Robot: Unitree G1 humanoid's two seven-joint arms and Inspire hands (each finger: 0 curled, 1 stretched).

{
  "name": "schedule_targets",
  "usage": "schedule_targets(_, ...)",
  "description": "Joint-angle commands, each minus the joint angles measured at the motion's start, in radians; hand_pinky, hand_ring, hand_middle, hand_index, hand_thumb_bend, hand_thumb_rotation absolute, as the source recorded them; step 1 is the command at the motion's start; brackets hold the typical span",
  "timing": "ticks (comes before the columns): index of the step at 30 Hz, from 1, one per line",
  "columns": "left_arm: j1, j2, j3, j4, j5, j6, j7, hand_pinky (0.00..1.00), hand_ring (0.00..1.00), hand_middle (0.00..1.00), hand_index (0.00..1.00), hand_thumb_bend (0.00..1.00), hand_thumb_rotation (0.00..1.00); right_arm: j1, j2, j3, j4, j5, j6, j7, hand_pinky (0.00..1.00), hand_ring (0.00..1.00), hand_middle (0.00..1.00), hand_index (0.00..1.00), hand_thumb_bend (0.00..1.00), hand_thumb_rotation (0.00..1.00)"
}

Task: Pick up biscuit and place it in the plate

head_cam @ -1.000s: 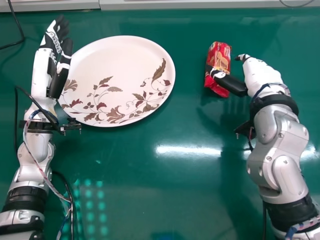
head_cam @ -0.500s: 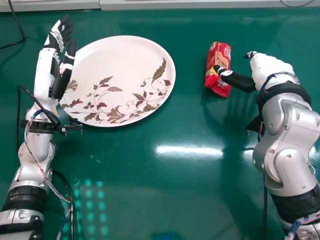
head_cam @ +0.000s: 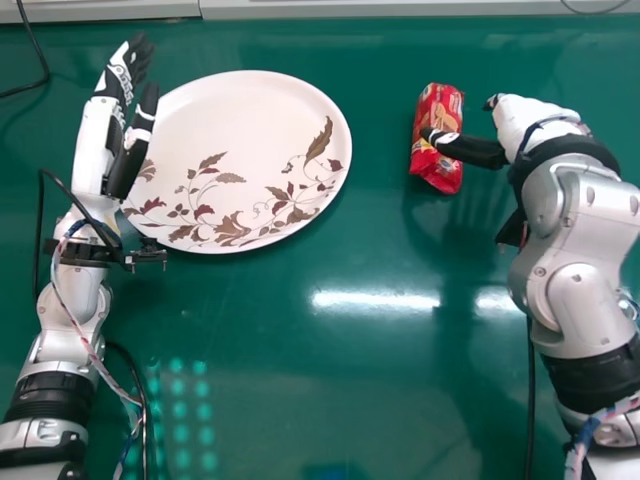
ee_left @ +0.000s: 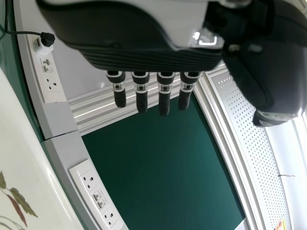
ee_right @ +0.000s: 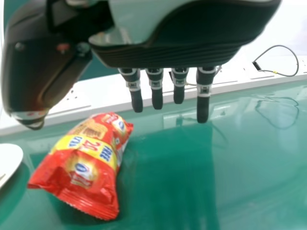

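biscuit pack lies on green table, well apart from & to the right of your big floral plate. you've got your right hand open just beside it, fingers straight, gripping nothing. its black thumb crosses over the pack in head view, so it covers part of the wrapper; can't tell if they touch.

watch your left side: left hand is open too, fingers straight, w/ its thumb overlapping the plate's left rim in head view. arm cable loops beside that wrist, & another black cable sits in the far left corner. left wrist view gives you socket panels along the table edge; right wrist view, a looped cable near the far edge.
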Motion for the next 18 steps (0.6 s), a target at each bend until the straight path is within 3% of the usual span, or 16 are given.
schedule_targets(1, 0.069, -0.052, -0.021, 0.041, -0.015, 0.01, 0.0, 1.0, 1.0, 0.98, 1.0, 0.75, 0.69, -0.03, -0.015, 0.015, 0.017, -0.009, -0.027, 0.015, 0.76, 0.94, 0.98, 0.95, 0.94, 0.58)
schedule_targets(2, 0.07, -0.053, -0.021, 0.038, -0.014, 0.015, 0.001, 1.0, 1.0, 0.98, 1.0, 0.75, 0.69, -0.036, -0.017, 0.018, 0.024, -0.009, -0.037, 0.018, 0.7, 0.9, 0.95, 0.93, 0.94, 0.59)
schedule_targets(5, 0.072, -0.053, -0.022, 0.035, -0.014, 0.02, -0.001, 1.0, 1.0, 0.98, 1.0, 0.77, 0.7, -0.049, -0.021, 0.022, 0.04, 0.001, -0.062, 0.026, 0.73, 0.89, 0.92, 0.9, 0.94, 0.58)
schedule_targets(9, 0.072, -0.056, -0.024, 0.035, -0.021, 0.011, -0.009, 1.0, 1.0, 0.98, 1.0, 0.76, 0.7, -0.077, -0.019, 0.04, 0.071, -0.023, -0.073, 0.073, 0.96, 0.99, 0.99, 0.96, 0.92, 0.58)
schedule_targets(11, 0.073, -0.054, -0.025, 0.033, -0.018, 0.009, -0.008, 1.0, 1.0, 0.98, 1.0, 0.76, 0.7, -0.088, -0.014, 0.045, 0.087, -0.023, -0.073, 0.083, 0.98, 1.0, 1.0, 0.95, 0.91, 0.57)
schedule_targets(18, 0.082, -0.054, -0.029, 0.019, -0.011, 0.013, -0.005, 1.0, 0.99, 0.98, 1.0, 0.74, 0.71, -0.12, -0.025, 0.09, 0.144, -0.042, -0.113, 0.087, 0.8, 0.95, 0.99, 0.93, 0.95, 0.55)
